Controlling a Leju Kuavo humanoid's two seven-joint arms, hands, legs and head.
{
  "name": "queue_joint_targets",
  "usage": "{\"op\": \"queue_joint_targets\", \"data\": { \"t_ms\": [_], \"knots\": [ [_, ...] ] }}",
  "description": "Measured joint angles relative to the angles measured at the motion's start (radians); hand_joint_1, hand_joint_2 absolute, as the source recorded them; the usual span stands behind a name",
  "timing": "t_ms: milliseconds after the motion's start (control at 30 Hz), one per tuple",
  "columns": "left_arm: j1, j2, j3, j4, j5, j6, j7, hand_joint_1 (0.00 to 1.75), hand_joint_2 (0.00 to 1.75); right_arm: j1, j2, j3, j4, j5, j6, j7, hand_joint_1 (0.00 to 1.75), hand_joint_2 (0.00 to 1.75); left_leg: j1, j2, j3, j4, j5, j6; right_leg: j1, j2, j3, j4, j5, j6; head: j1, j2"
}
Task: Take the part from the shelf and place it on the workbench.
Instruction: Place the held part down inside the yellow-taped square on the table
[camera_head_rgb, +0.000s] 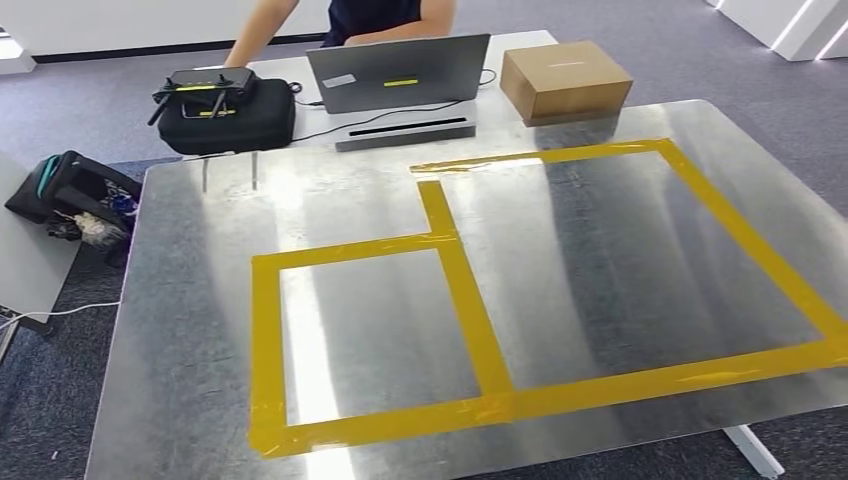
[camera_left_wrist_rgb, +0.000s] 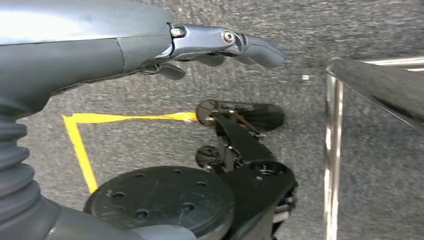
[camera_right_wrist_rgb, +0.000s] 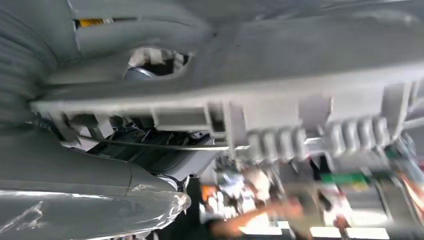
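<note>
Part (camera_right_wrist_rgb: 280, 100) long, grey, ribbed, lying across right hand (camera_right_wrist_rgb: 85, 200); blurred.

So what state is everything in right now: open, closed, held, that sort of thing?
laptop: lid open
cardboard box: closed
black case: closed, controller on top
left hand: open, holding nothing
right hand: apparently holding the grey part

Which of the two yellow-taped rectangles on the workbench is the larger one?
The rectangle toward the cardboard box is larger; the smaller rectangle adjoins it on the laptop-bag side, nearer the robot.
</note>
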Motion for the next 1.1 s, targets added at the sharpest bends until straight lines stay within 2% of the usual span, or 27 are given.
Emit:
{"op": "queue_joint_targets", "data": {
  "t_ms": [133, 200, 300, 433, 500, 567, 700, 833, 1100],
  "knots": [
    [-0.002, -0.001, 0.011, 0.004, 0.000, 0.006, 0.014, 0.00, 1.75, 0.032, 0.025, 0.026, 0.025, -0.011, 0.021, 0.012, 1.75, 1.75, -0.002, 0.004, 0.002, 0.000, 0.002, 0.003, -0.002, 0.005, 0.000, -0.003, 0.004, 0.001, 0.000, 0.000],
    [-0.001, -0.001, 0.014, 0.005, -0.001, 0.012, 0.016, 0.00, 1.75, 0.026, 0.030, 0.024, 0.037, -0.021, 0.050, -0.021, 1.75, 1.75, -0.002, 0.005, 0.002, -0.001, 0.004, 0.006, -0.002, 0.005, 0.000, -0.006, 0.007, 0.002, 0.000, 0.000],
    [-0.001, -0.001, 0.021, 0.007, -0.003, 0.015, 0.016, 0.00, 1.75, -0.034, 0.037, -0.030, 0.061, -0.035, 0.111, -0.156, 1.75, 1.75, -0.003, 0.010, 0.002, -0.003, 0.006, 0.009, -0.003, 0.010, -0.002, -0.008, 0.010, 0.001, 0.000, 0.000],
    [-0.003, -0.002, 0.034, 0.010, -0.006, 0.015, 0.009, 0.00, 1.75, -0.202, 0.046, -0.207, 0.079, -0.021, 0.221, -0.403, 1.75, 1.75, -0.004, 0.031, -0.001, -0.005, 0.005, 0.013, -0.003, 0.034, -0.010, -0.008, 0.017, -0.001, 0.000, 0.000],
    [-0.010, -0.002, 0.038, 0.011, -0.006, 0.013, 0.006, 0.00, 1.75, -0.289, 0.048, -0.277, 0.073, -0.026, 0.245, -0.486, 1.75, 1.75, -0.004, 0.041, 0.000, -0.007, 0.004, 0.013, -0.003, 0.045, -0.014, -0.008, 0.021, -0.002, 0.000, 0.000],
    [-0.017, -0.003, 0.044, 0.011, -0.008, 0.009, 0.005, 0.00, 1.75, -0.358, 0.044, -0.297, 0.050, -0.040, 0.235, -0.526, 1.75, 1.75, -0.004, 0.045, 0.000, -0.007, 0.005, 0.012, -0.003, 0.048, -0.015, -0.008, 0.024, -0.002, 0.000, 0.000],
    [-0.020, -0.006, 0.059, 0.011, -0.011, 0.003, 0.005, 0.00, 1.75, -0.426, 0.010, -0.243, 0.000, -0.043, 0.173, -0.516, 1.75, 1.75, -0.003, 0.033, -0.001, -0.007, 0.013, 0.011, -0.002, 0.029, -0.012, -0.008, 0.024, -0.002, 0.000, 0.000],
    [-0.011, -0.007, 0.066, 0.011, -0.020, -0.004, 0.006, 0.00, 1.75, -0.434, -0.029, -0.180, -0.032, -0.049, 0.088, -0.495, 1.75, 1.75, -0.003, 0.014, -0.006, -0.007, 0.018, 0.011, -0.002, 0.009, -0.011, -0.008, 0.023, 0.000, 0.000, 0.000],
    [-0.005, -0.008, 0.086, 0.012, -0.033, -0.020, 0.009, 0.00, 1.75, -0.412, -0.153, -0.048, -0.097, -0.002, -0.025, -0.413, 1.75, 1.75, -0.005, 0.011, -0.008, -0.007, 0.018, 0.012, -0.005, 0.006, -0.011, -0.009, 0.022, 0.001, 0.000, 0.000]
  ]
}}
